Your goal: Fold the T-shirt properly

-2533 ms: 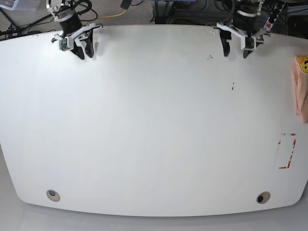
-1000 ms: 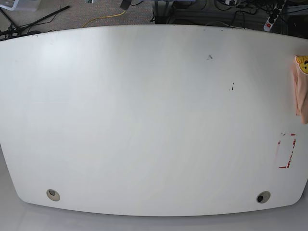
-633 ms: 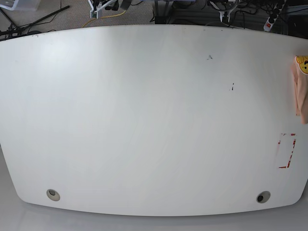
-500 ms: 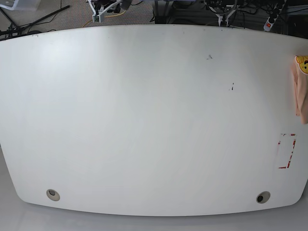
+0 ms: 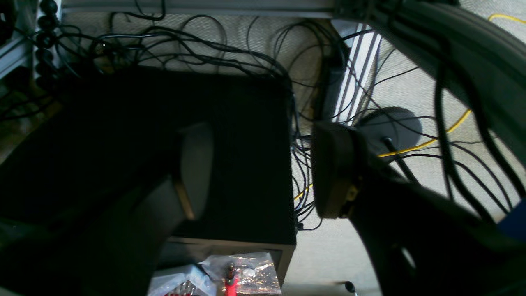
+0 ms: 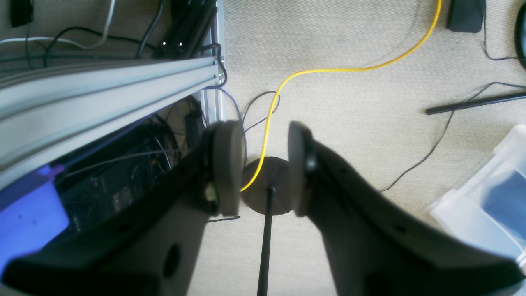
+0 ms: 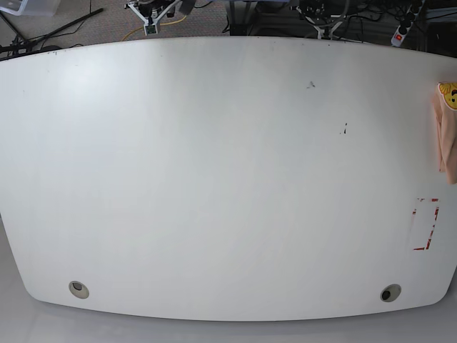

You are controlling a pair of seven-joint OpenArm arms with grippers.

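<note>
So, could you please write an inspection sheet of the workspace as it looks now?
Surface: white table, small dark marks; a red-and-white tape rectangle near the right edge; two round holes along the near edge.
Job's things: T-shirt, peach with a yellow print, only partly in view at the table's right edge.
Clutter: nothing seen on the table.
End effectors: left end effector open and empty; right end effector open and empty; both behind the table, over the floor.
Cables: yellow cable and many black cables on the floor.
Surroundings: carpet, aluminium frame, clear plastic box.
</note>
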